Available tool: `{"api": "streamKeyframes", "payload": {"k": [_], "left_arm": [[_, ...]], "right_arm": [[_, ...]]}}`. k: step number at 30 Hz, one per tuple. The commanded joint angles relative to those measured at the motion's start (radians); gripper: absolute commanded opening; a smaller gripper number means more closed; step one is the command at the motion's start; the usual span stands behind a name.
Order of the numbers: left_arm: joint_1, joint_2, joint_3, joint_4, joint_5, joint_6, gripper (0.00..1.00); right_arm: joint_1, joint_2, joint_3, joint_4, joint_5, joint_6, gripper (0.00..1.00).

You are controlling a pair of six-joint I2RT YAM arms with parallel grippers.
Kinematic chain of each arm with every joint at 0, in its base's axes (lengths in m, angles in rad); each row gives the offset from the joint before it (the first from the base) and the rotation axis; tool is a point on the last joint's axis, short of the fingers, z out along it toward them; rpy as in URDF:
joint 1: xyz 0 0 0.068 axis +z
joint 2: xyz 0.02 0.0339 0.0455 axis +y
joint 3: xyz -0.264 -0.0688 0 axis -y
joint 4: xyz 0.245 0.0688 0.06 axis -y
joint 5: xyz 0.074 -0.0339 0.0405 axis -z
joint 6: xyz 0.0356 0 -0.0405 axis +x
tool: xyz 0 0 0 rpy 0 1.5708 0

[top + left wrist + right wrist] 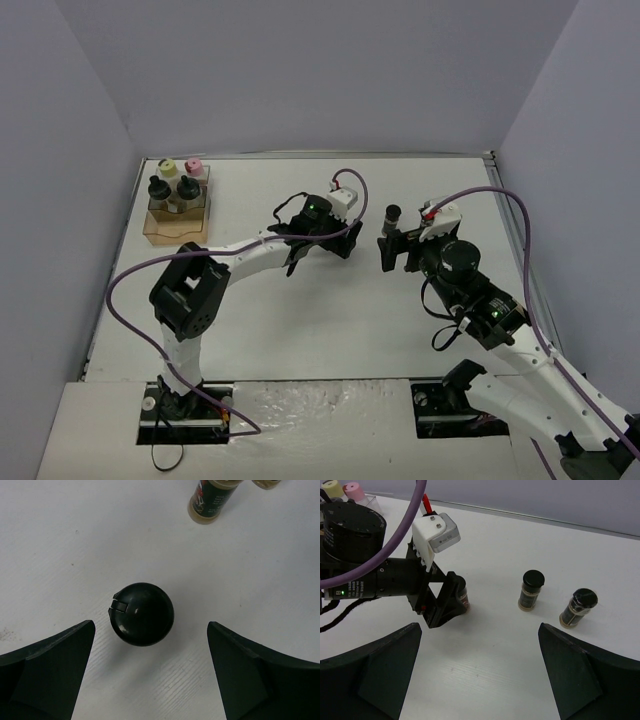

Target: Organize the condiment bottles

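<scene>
Four jars (178, 180) already in rack (176, 230), far left; three black-capped jars (531, 590) remain on table (300, 330). Left gripper (150, 626) spread wide astride one; right gripper (480, 680) agape, empty.

The top view looks down from high at the near side over the whole tabletop (300, 320). The left wrist view faces straight down, very close, on a black-capped bottle (141, 613). The higher, slanting right wrist view probably shares it.
</scene>
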Motion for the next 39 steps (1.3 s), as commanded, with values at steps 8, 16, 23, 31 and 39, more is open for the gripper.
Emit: {"api": "streamKeyframes", "payload": {"k": [8,16,23,31,39], "left_arm": [[-0.011,0.043,0.143,0.046,-0.132,0.031,0.76],[-0.016,0.025,0.138,0.030,-0.128,0.012,0.34],[0.022,-0.103,0.076,-0.005,-0.196,0.006,0.07],[0.318,-0.333,-0.049,-0.083,-0.294,-0.064,0.06],[0.656,-0.442,-0.143,-0.063,-0.324,-0.100,0.06]], "right_arm": [[0.004,-0.024,0.014,0.044,0.039,0.007,1.00],[0.004,-0.025,0.011,0.044,0.042,0.008,1.00],[0.005,-0.029,0.011,0.044,0.037,0.009,1.00],[0.007,-0.031,0.010,0.044,0.029,0.012,1.00],[0.011,-0.032,0.012,0.044,0.020,0.013,1.00]]}}
